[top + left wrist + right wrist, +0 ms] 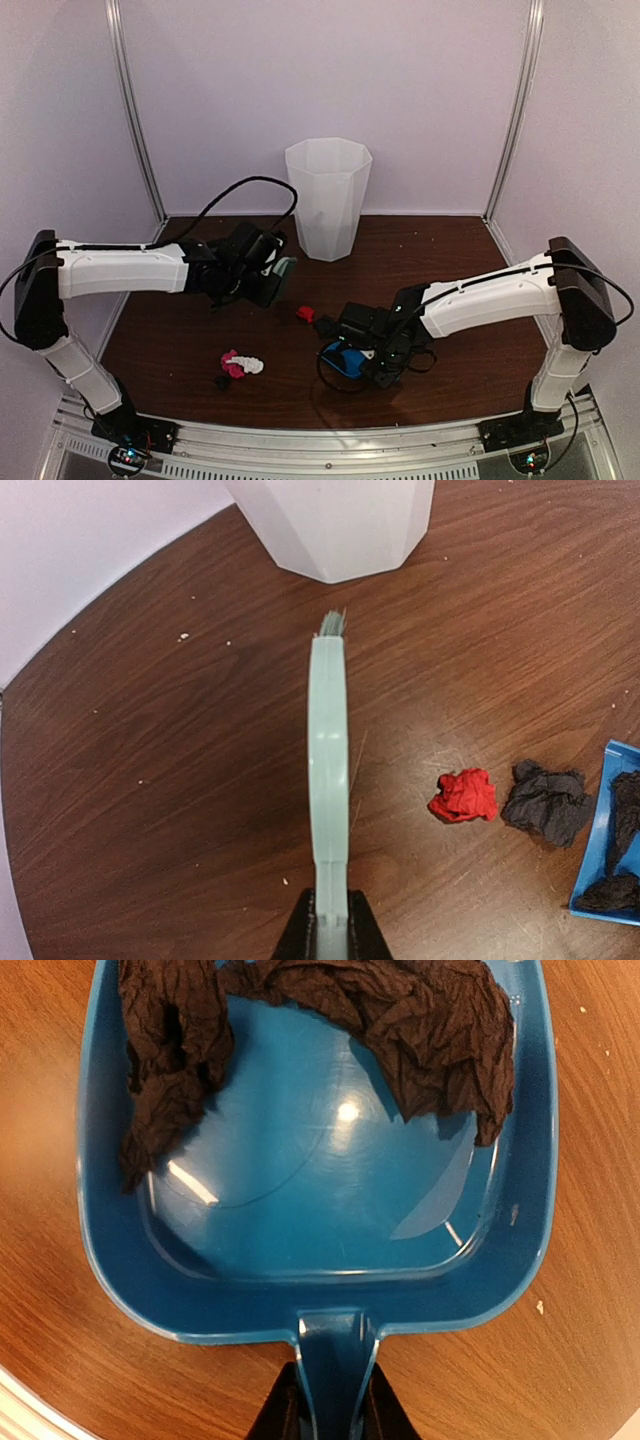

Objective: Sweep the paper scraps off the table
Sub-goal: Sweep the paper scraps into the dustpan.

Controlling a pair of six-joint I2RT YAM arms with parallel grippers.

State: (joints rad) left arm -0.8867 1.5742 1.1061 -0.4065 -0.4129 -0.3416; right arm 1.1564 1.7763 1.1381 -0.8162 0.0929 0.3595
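Note:
My left gripper (262, 272) (330, 932) is shut on the handle of the mint-green hand brush (285, 268) (328, 750), held edge-on above the table (450, 260). A red paper scrap (305, 313) (464, 796) and a black wad (545, 802) lie to the brush's right, just before the dustpan's lip. My right gripper (378, 352) (333, 1412) is shut on the handle of the blue dustpan (344, 361) (598, 852) (330, 1210), which lies flat and holds dark crumpled paper scraps (420, 1020). A clump of pink and white scraps (240, 364) lies near the front left.
A tall white faceted bin (328, 198) (335, 525) stands at the back centre, just beyond the brush tip. White walls and metal posts enclose the table on three sides. A metal rail (320, 440) runs along the front edge.

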